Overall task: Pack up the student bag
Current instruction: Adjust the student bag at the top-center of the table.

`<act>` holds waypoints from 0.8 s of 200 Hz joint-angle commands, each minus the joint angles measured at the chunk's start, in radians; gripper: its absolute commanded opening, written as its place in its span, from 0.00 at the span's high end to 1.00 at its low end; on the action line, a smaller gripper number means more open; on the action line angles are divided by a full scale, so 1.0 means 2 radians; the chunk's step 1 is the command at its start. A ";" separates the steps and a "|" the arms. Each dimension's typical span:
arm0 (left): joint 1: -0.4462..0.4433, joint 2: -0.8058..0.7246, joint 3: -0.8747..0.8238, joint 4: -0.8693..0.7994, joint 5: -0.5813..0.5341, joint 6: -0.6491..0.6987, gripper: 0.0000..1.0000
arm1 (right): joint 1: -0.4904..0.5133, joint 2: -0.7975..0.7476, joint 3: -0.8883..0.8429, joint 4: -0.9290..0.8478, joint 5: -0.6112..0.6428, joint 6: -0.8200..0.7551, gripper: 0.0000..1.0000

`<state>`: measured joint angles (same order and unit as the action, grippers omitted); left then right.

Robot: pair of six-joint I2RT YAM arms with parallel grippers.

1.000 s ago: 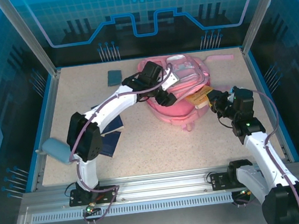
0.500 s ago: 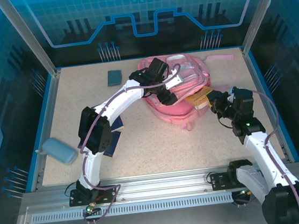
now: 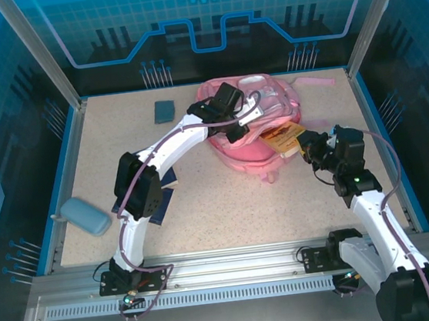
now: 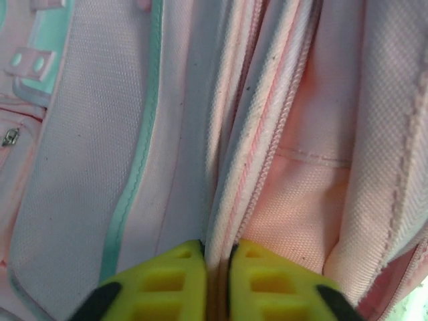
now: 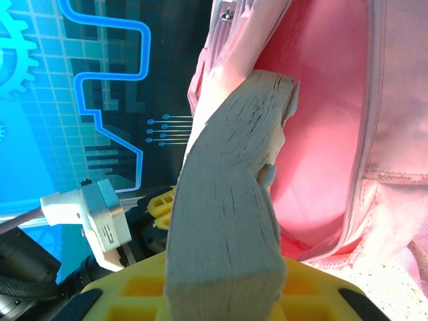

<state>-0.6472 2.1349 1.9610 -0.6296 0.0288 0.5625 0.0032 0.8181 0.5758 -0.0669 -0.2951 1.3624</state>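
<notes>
We're looking at the student bag [image 3: 249,155], which lies at the far middle of the table [image 3: 205,216] with its open mouth turned toward the right arm. The left gripper [image 4: 217,253] is down on the bag's upper rim. Its yellow fingers [image 4: 167,281] are pressed together on a fold of the zip edge, with pink fabric and pale piping pinched between them. On the other side, the right gripper [image 3: 308,150] clamps a thick book [image 5: 227,200] by its near end. From overhead we see its orange cover facing up. From the wrist we see the grey page block pointing into the pink interior, its far end reaching over the bag's open lip. Off to the side, a small blue-grey flat case [image 3: 164,110] sits toward the far left, apart from the bag. A pale blue pouch [image 3: 85,216] rests at the table's left edge, and dark blue notebooks [image 3: 159,201] lie beneath the left arm's elbow.
</notes>
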 commanded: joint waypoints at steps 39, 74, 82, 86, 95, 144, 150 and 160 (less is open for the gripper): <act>0.002 -0.076 -0.039 0.142 -0.012 -0.078 1.00 | -0.005 -0.026 0.004 -0.015 0.006 -0.022 0.79; 0.002 -0.121 -0.067 0.192 -0.004 -0.116 1.00 | 0.000 -0.012 -0.006 0.023 0.013 -0.018 0.79; 0.002 -0.131 -0.074 0.201 0.003 -0.123 1.00 | 0.003 -0.004 -0.007 0.042 0.014 -0.016 0.78; 0.002 -0.135 -0.076 0.203 0.006 -0.127 1.00 | 0.005 0.001 -0.007 0.052 0.015 -0.015 0.79; 0.002 -0.142 -0.079 0.208 0.012 -0.132 1.00 | 0.011 0.013 -0.006 0.076 0.019 -0.012 0.78; 0.001 -0.150 -0.081 0.237 0.025 -0.191 1.00 | 0.069 0.113 0.018 0.199 0.060 -0.011 0.78; 0.002 -0.150 -0.082 0.242 0.023 -0.197 1.00 | 0.077 0.128 0.023 0.204 0.069 -0.014 0.79; 0.002 -0.150 -0.085 0.251 0.020 -0.202 1.00 | 0.088 0.155 0.031 0.224 0.085 -0.017 0.79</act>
<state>-0.6426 1.8999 1.7912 -0.3096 0.0383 0.2485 0.1268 1.0470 0.5720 0.1738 -0.2066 1.3426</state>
